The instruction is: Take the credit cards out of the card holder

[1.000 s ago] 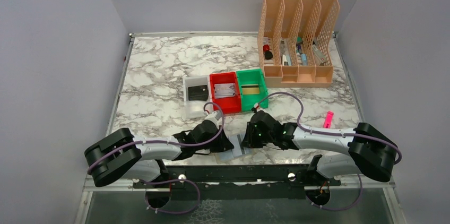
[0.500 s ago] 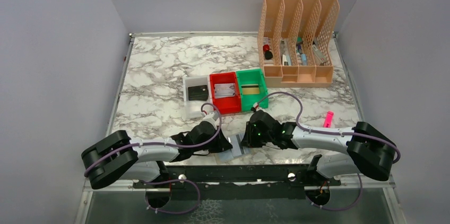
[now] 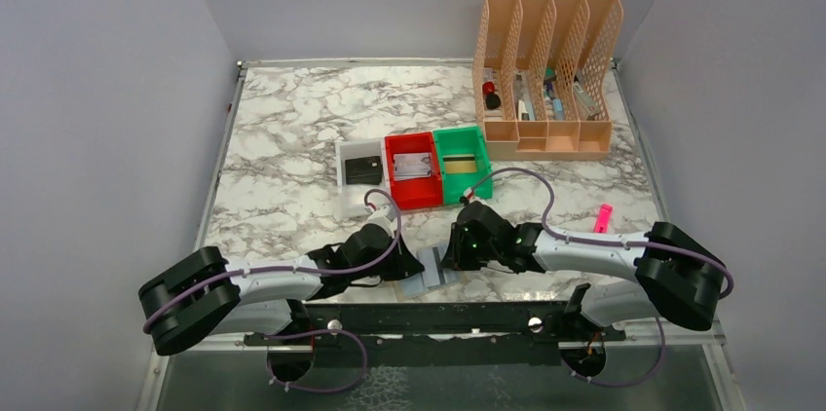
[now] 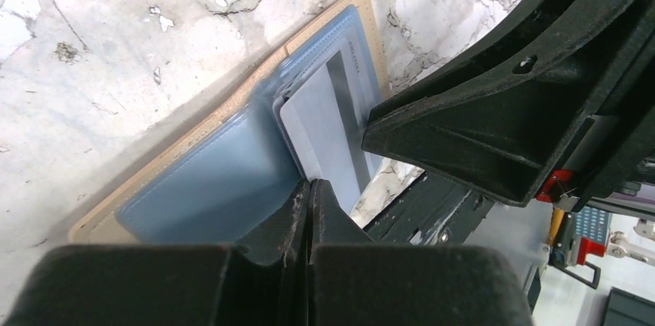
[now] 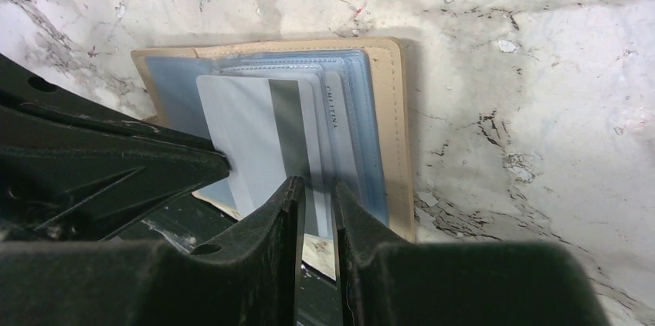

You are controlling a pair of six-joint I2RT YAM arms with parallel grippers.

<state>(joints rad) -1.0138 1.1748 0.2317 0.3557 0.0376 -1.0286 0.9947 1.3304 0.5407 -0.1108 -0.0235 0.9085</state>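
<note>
Pinching the silvery card (image 4: 318,131) by its near corner, left end effector (image 4: 310,185) was pressed together; right end effector (image 5: 318,187) rested part open on the card holder (image 5: 394,125) at the tabletop (image 5: 541,71) edge (nothing pinched). Risks: corner slipping free; holder dragging along.

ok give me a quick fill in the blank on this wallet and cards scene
1. The card holder lies ___ on the marble table, its blue-grey pockets facing up.
2. The left gripper is ___ on a corner of the silvery grey card.
3. The black card lies in the ___ tray.
4. Between the white tray and the green tray stands the ___ tray.
Missing words: open; shut; white; red.
</note>
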